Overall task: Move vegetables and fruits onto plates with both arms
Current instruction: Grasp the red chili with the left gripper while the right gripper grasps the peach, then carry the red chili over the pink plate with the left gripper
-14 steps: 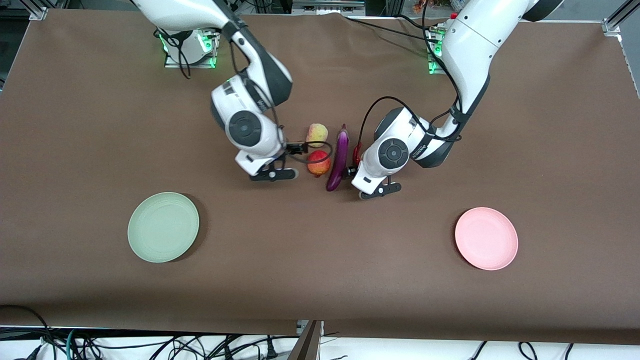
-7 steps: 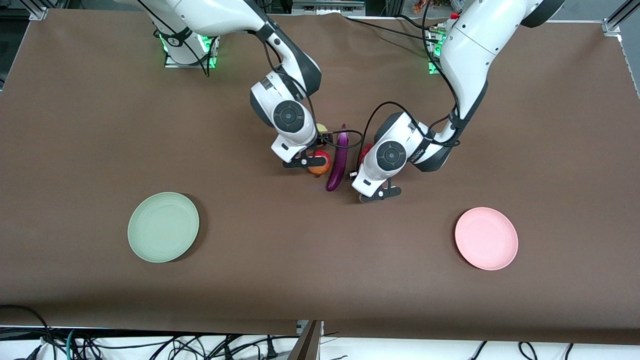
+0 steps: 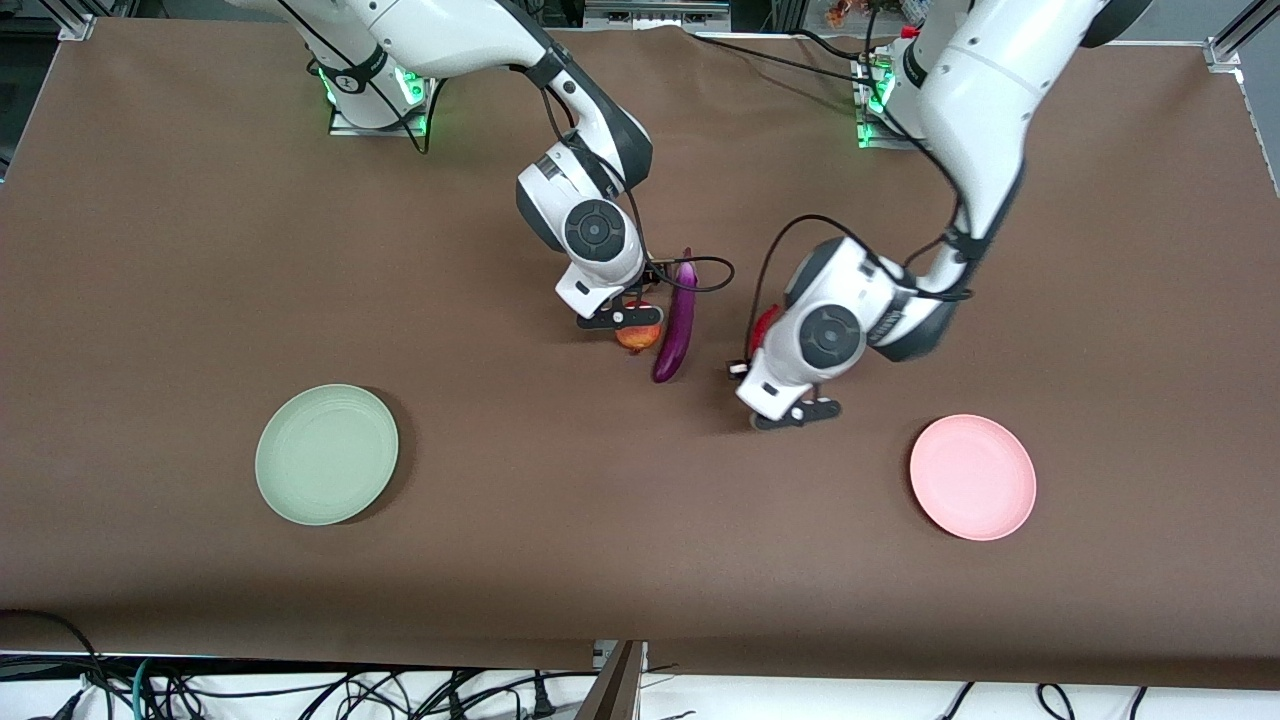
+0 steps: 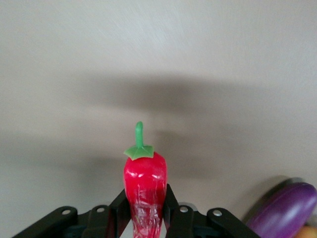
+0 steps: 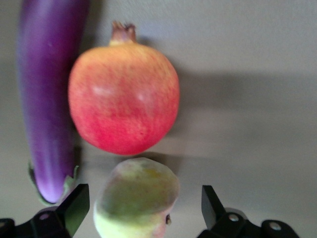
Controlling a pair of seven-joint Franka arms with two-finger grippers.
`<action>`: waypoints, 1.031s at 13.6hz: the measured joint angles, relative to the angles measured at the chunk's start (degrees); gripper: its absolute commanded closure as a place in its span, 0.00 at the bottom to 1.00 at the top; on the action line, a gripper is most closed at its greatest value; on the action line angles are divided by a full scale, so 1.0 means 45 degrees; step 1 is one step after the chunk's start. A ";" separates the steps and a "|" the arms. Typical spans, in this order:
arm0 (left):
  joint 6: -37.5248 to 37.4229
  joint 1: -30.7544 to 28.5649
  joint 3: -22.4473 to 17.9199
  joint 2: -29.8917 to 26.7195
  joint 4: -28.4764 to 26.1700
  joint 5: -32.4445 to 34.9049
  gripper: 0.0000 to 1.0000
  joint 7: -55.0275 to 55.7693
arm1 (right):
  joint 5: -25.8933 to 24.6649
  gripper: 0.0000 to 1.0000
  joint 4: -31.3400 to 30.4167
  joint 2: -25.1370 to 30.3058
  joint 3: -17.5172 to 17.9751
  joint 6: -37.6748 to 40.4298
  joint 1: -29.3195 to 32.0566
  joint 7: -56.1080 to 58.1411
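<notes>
Chili pepper (image 4: 145, 186) is pinched between the left gripper's (image 4: 145, 218) fingers, stem pointing away from the wrist, lifted off the table (image 3: 150, 300) — held by its lower body, so it should drop stem-first or flat onto a plate. In the front view only a red sliver of it shows beside the left wrist; the left gripper (image 3: 790, 412) hangs over bare table between the eggplant (image 3: 677, 325) and the pink plate (image 3: 972, 477), likely bound for that plate since it is the one at the left arm's end.

Eggplant lies on the table lengthwise, pomegranate (image 3: 638, 333) touching or just beside it, toward the right arm's end. Peach (image 5: 136, 198) sits just beside the pomegranate, farther from the front camera — in the front view the right wrist covers it completely. Right gripper (image 5: 143, 210) is spread wide, one finger either side of the peach, straddling but not yet clamping it; contact with the pads can't be told. Its height above the table is unclear too.

Green plate (image 3: 327, 454) lies well apart, nothing on it; pink plate also bare. Peach bottom is cut off in the right wrist view.
</notes>
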State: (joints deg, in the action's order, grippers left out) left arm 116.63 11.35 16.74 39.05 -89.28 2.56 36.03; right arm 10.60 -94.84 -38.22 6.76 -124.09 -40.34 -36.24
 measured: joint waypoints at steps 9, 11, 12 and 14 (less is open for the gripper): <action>-0.0810 -0.1652 -0.0708 0.0187 0.1171 0.4998 1.00 -0.7563 | 0.0160 0.00 -0.0118 -0.0053 0.0033 -0.0044 -0.0136 0.0000; 0.0015 -0.2176 -0.1019 0.0474 0.1230 0.5015 1.00 -1.0632 | 0.0304 0.00 -0.0118 -0.0078 0.0033 -0.0052 -0.0137 0.0000; 0.0503 -0.2459 -0.1103 0.0661 0.1273 0.5015 1.00 -1.2055 | 0.0316 0.00 -0.0107 -0.0079 0.0031 -0.0052 -0.0135 0.0000; 0.1349 -0.3020 -0.1143 0.1062 0.1332 0.5015 0.53 -1.3954 | 0.0323 0.00 -0.0043 -0.0076 0.0025 -0.0052 -0.0128 0.0000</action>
State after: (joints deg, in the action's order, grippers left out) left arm 122.70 -2.24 11.60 43.83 -83.29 25.13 -26.76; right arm 12.05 -95.04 -38.56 6.87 -124.32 -40.92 -36.24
